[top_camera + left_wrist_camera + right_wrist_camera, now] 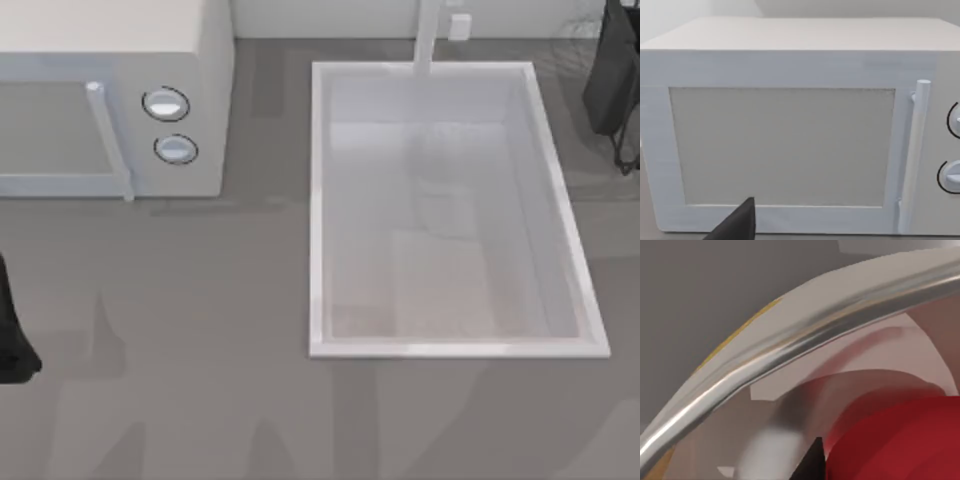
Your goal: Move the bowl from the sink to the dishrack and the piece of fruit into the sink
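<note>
the grey table [200, 330] carries the white sink [318, 200] right of centre, its basin bare, and the white microwave [110, 100] at far left. the dishrack sits at the far right edge; my right wrist view has the red piece of fruit [900, 445] close inside the rim of a metal bowl [790, 340]. my left arm [12, 340] sits at the left edge, facing the microwave door. whether either gripper grips anything, i cannot tell.

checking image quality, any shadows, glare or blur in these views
Top view: soft arm shadows streak the grey table, and the sink floor shows pale patches. Left wrist view: even, flat light on the microwave. Right wrist view: a bright highlight runs along the bowl's metal rim; the red fruit looks soft-edged.
</note>
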